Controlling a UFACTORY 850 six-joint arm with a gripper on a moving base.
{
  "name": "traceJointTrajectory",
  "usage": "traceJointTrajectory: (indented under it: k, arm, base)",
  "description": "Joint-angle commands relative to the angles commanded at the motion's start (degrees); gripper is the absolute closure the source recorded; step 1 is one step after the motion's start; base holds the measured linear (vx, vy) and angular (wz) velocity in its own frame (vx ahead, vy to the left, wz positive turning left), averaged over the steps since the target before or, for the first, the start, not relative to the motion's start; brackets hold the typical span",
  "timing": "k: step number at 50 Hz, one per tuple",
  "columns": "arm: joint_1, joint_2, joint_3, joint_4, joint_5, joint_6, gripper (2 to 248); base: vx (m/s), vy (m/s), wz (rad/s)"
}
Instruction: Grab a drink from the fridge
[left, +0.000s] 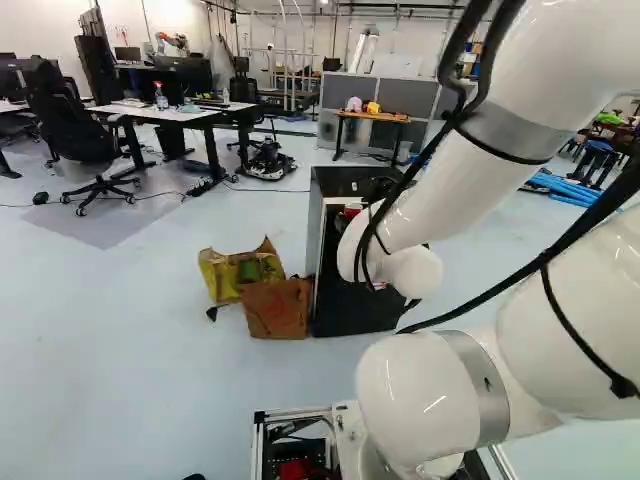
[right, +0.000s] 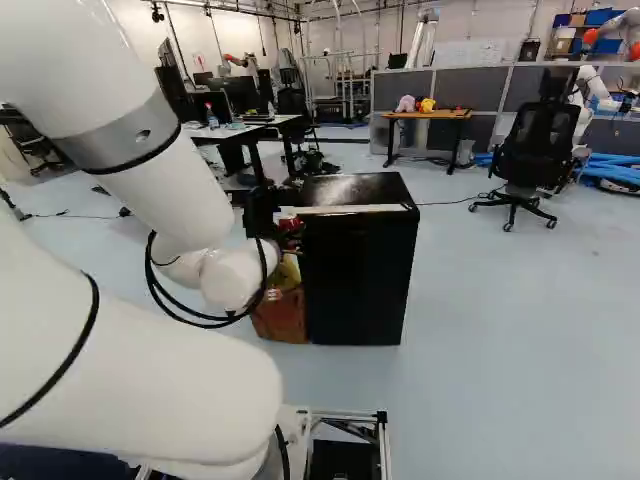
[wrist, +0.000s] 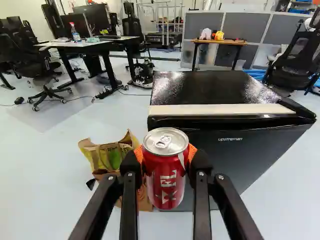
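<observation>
The black gripper (right: 262, 212) is in front of the small black fridge (right: 360, 270) in the right base view, with a red can (right: 290, 230) at its fingers. Seen from the wrist, the gripper (wrist: 165, 155) is shut on the upright red drink can (wrist: 165, 175), its orange pads pressing the can from two sides. The can hides part of the fridge front. Beyond the can, the fridge (wrist: 200, 90) shows its glossy top, a pale strip along the front edge and its dark door. Whether the door is fully closed I cannot tell.
Beside the fridge, a yellow bag (left: 225, 270) and a brown paper bag (left: 275, 308) stand on the floor. Farther back are desks (left: 180, 112), office chairs (right: 530, 150), a small wooden table (right: 430, 114) and grey partitions. Another robot (right: 425, 35) stands behind.
</observation>
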Motion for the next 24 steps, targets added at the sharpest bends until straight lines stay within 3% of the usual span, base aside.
traceJointTrajectory:
  k: [24]
  arm:
    - [0.04,0.16,0.17,0.01,-0.04,0.0,150]
  base:
    - [0.0,0.0,0.0]
